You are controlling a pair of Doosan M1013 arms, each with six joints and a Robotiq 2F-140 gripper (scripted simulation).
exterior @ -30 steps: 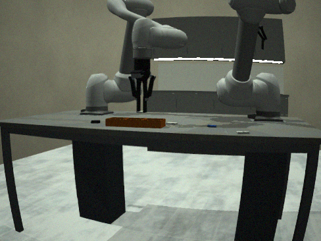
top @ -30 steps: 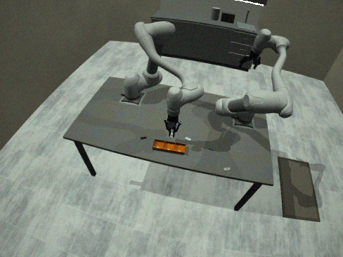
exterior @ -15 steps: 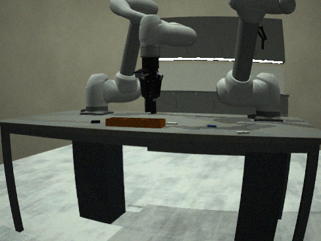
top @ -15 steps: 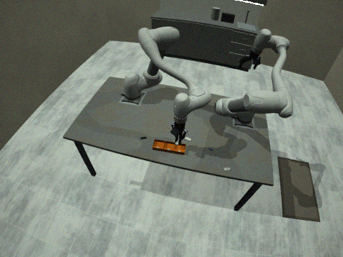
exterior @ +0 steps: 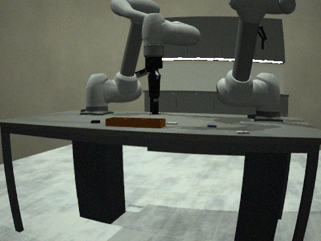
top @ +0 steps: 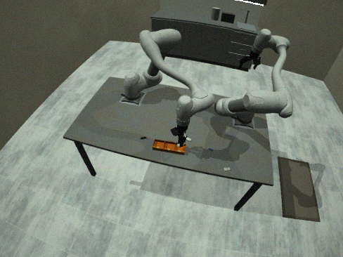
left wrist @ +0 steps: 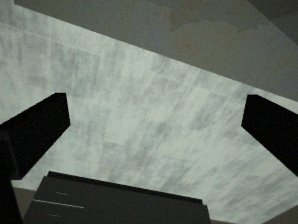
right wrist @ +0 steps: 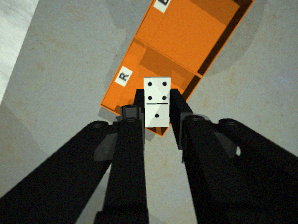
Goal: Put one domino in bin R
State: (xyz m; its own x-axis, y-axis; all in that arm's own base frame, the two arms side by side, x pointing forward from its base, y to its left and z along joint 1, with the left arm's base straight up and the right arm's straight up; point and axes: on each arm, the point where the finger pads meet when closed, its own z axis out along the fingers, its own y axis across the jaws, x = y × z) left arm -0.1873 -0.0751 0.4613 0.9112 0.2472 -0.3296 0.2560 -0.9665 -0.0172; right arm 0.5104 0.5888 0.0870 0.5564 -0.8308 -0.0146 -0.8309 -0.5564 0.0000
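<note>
On the tabletop (top: 116,119) (exterior: 191,130) (left wrist: 210,35) (right wrist: 60,100), the bins (top: 165,151) (exterior: 135,122) (right wrist: 195,30) were set between one small block (top: 143,137) (exterior: 95,122) and three others; a domino (right wrist: 157,102) was held over their R end.

1. Our two arms (top: 154,53) (top: 279,70) (exterior: 131,49) (exterior: 246,49) are pale grey-white, with smooth, rounded tubular segments and bulbous joints.
2. Our left claw (top: 250,66) (left wrist: 156,110) and right claw (top: 180,143) (exterior: 154,112) (right wrist: 156,102) are black.
3. Each claw has two fingers; up close, the right one's show angular links and round pivots.
4. We have flat, squarish base plates (top: 123,101) (top: 251,126) (exterior: 111,112) (exterior: 251,116) on the desk (top: 116,123) (exterior: 184,130).
</note>
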